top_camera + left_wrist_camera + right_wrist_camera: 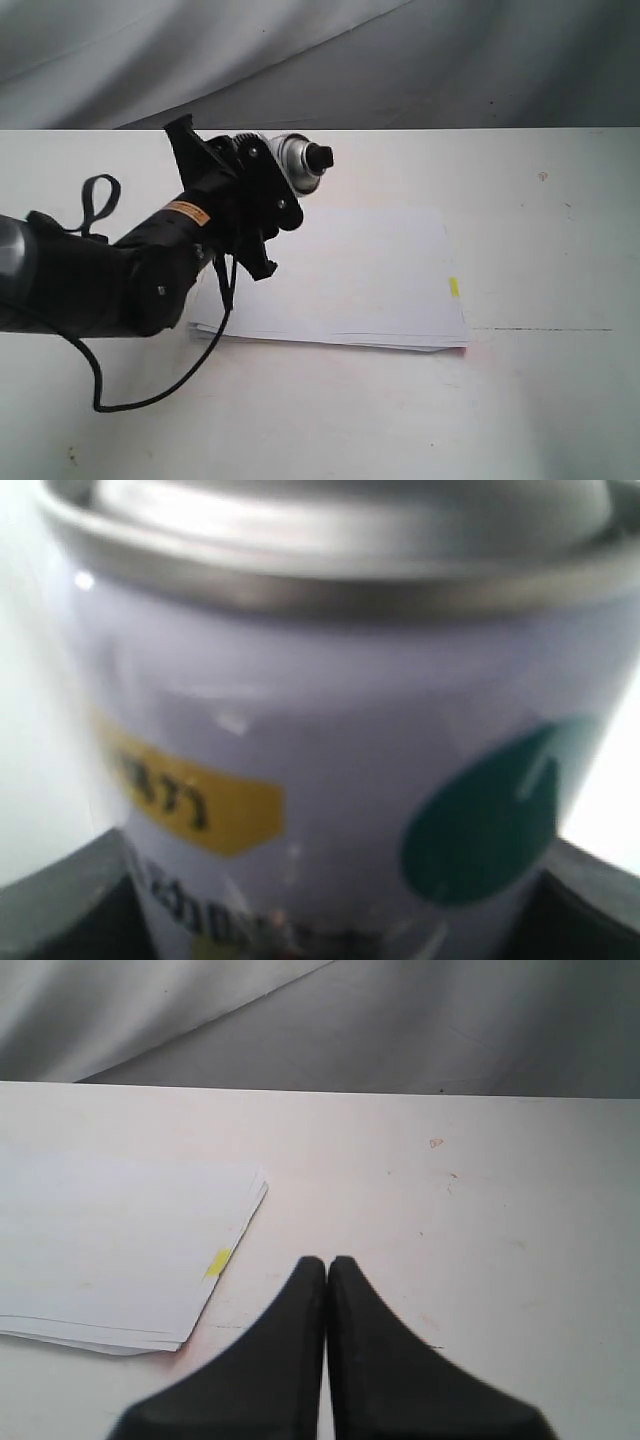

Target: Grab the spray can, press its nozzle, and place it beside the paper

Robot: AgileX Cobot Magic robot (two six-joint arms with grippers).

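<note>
The spray can (298, 168) is clamped in the left end effector (268, 185) and held raised and tilted near the paper (370, 275), probably so the nozzle (320, 157) is exposed for pressing. The right end effector (326, 1272) is closed and empty over the bench (500, 1210).

The spray can (320, 770) had a smooth, glossy label skin that caught small reflections. Its silver top (330, 520) looked like bare brushed metal. The nozzle (320, 157) was black plastic, rather matt. The paper (350, 270) was plain matt white, with a yellow tab (454, 287) at its 3 o'clock edge. The table (540, 400) was smooth matt white with small marks. At 12 o'clock was wrinkled grey cloth (420, 60). The right gripper (326, 1270) was smooth, matt black.
</note>
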